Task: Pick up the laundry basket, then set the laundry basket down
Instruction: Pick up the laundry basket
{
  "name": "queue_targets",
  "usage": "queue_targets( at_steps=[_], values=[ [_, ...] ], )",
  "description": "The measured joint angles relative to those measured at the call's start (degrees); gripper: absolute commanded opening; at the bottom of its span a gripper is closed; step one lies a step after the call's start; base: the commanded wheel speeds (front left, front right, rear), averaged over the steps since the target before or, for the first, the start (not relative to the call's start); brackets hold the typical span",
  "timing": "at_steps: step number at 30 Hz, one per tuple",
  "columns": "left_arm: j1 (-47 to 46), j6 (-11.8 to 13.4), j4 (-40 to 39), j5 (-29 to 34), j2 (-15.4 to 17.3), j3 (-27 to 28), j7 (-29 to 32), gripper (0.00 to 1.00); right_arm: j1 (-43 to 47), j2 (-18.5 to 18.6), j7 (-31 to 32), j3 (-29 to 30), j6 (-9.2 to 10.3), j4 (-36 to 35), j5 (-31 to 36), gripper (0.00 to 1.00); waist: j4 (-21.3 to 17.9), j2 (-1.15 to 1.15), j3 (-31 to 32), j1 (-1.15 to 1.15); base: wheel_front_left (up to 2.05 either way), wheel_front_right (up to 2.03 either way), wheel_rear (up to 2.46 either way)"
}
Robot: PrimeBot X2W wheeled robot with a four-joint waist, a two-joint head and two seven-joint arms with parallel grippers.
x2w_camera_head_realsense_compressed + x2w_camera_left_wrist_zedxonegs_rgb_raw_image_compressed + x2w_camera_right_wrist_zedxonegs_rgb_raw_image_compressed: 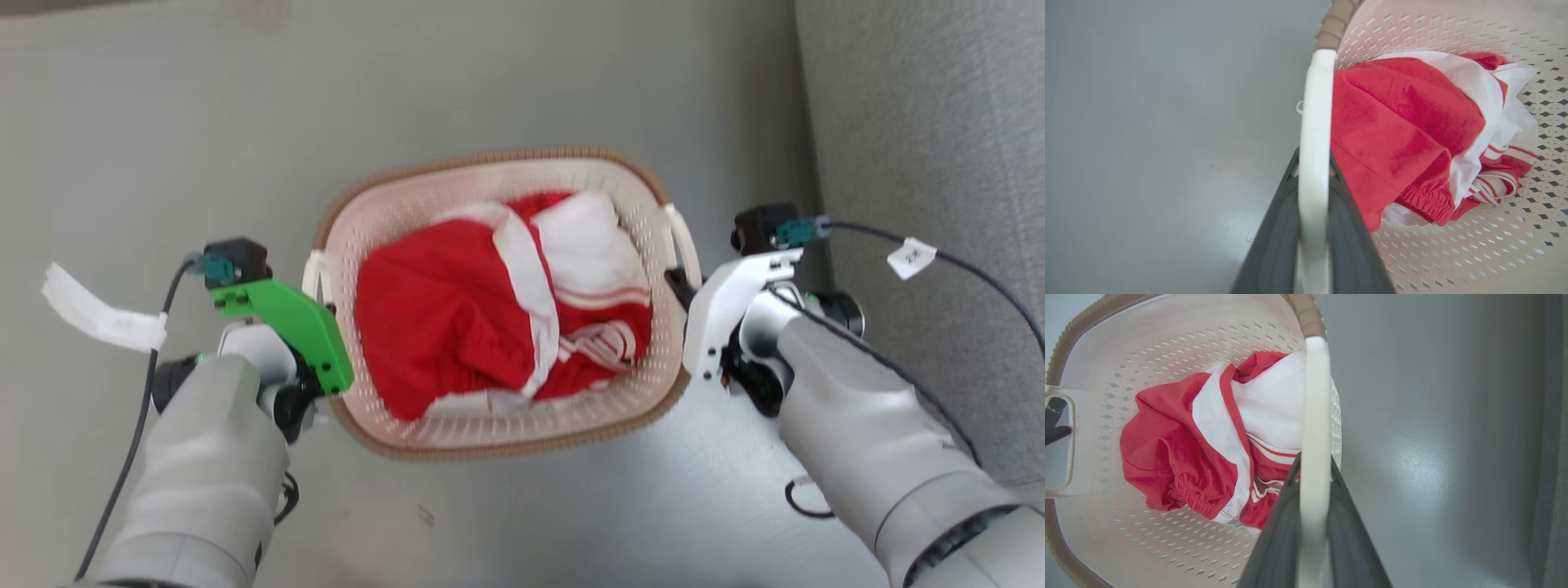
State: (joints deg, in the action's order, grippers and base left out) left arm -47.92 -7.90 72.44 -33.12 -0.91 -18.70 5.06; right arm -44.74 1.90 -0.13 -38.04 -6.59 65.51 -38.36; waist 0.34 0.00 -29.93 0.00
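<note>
Grey floor (531, 82) beneath laundry basket (377, 219)

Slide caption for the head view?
Left claw and right claw grip the white side handles of a laundry basket holding red-and-white clothes, grey floor beneath.

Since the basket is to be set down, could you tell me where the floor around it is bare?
The grey floor beyond the far rim of the laundry basket is bare, as is the stretch outside the left gripper. It is tight on the right: the right gripper sits close to a grey upholstered edge. The basket itself holds clothes.
</note>
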Motion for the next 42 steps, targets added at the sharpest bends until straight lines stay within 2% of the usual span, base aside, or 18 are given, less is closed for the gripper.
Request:
queue_targets(
  at_steps=[21, 42],
  values=[
    [9.55, -0.16, 1.01, -3.03, -0.05, -1.88, 5.15, 0.00, 10.11, -0.21, 4.08, -3.72, -0.55, -0.05, -4.83, 0.00, -0.62, 0.00, 12.47, 0.00, 0.00, 0.00, 0.00],
    [17.09, -0.16, 1.14, -6.32, 0.00, -3.77, 8.27, 0.00, 17.84, -0.37, 5.76, -5.79, -0.96, 0.04, -8.88, 0.00, -0.67, 0.00, 22.22, 0.00, 0.00, 0.00, 0.00]
  ],
)
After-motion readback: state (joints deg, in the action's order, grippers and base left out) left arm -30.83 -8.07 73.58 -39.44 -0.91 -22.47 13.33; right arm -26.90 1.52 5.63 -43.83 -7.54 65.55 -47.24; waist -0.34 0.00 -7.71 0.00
